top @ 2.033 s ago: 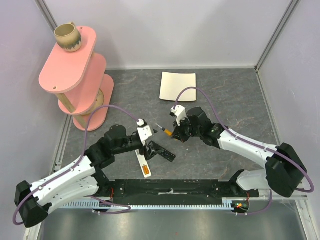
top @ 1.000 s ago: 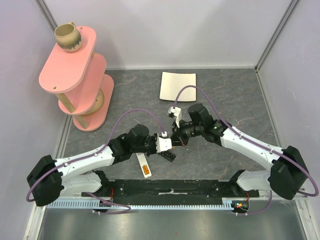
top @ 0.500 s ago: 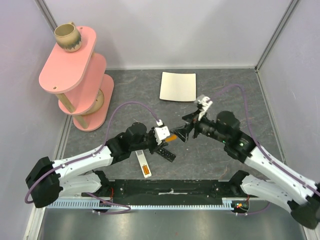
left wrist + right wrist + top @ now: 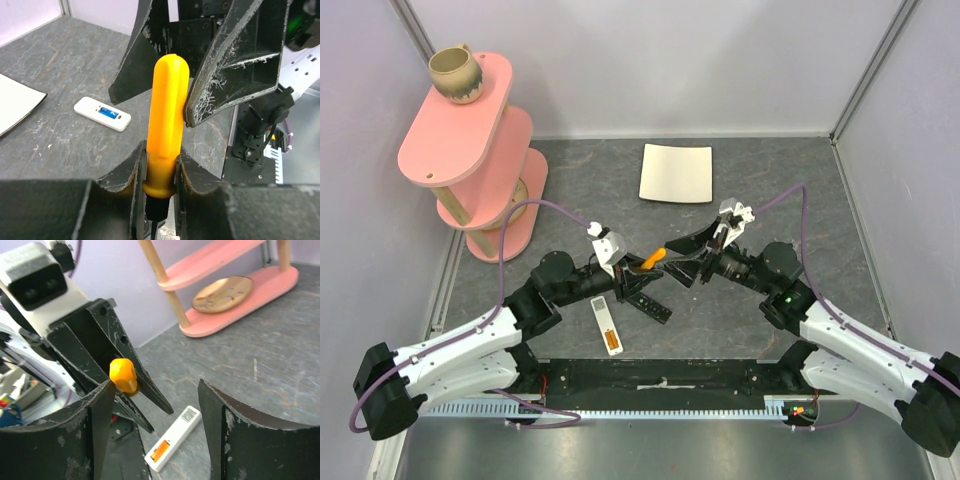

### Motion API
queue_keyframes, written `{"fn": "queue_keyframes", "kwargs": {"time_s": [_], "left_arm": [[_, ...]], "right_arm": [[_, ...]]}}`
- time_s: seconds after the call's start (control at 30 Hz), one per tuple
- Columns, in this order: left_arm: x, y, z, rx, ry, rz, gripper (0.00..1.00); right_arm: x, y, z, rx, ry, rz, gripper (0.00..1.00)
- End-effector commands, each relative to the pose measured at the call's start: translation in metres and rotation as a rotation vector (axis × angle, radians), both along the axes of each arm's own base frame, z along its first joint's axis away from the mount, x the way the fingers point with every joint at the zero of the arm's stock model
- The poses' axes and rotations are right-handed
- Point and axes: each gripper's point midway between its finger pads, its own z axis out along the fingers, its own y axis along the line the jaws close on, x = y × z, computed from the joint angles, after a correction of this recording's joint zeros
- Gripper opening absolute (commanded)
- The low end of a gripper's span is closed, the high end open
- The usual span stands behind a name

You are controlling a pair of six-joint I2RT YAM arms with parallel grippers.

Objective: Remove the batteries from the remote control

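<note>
**Tool held over the table [image 4: 790,200].** The remote control [image 4: 605,322] lay flat by the table's near edge, on the near side of both jaws. Its long axis ran near to far, with one battery [image 4: 612,343] in the near-end bay. I judged my left arm nearer. The left gripper [image 4: 642,268] jaws, narrowly parted, clamped an orange-handled tool [image 4: 654,259], probably a screwdriver. The right gripper [image 4: 682,258] jaws stood wide, flanking the handle, gripping nothing.

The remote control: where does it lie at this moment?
In the top view the remote control lies flat on the table, left of centre near the front edge, just left of the black bar.
</note>
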Motion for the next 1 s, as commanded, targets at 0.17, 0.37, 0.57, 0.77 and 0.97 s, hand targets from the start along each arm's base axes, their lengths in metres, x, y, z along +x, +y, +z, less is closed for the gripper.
{"fn": "queue_keyframes", "kwargs": {"time_s": [0.17,0.37,0.57,0.77,0.97], "left_arm": [[-0.012,-0.008,0.027,-0.118,0.008,-0.072,0.02],[-0.015,-0.012,0.027,-0.122,0.015,-0.096,0.02],[-0.011,-0.003,0.021,-0.070,0.021,-0.047,0.37],[-0.004,0.021,0.019,-0.027,0.007,0.063,0.79],[0.009,0.027,0.004,0.065,0.004,0.133,0.86]], "right_arm": [[-0.024,0.009,0.050,0.231,-0.064,0.146,0.59],[-0.028,0.024,0.047,0.231,-0.016,0.197,0.06],[-0.004,0.024,0.032,0.129,0.016,0.068,0.00],[0.028,0.009,0.003,-0.121,0.089,-0.129,0.00],[0.050,-0.006,-0.020,-0.253,0.206,-0.280,0.00]]}}
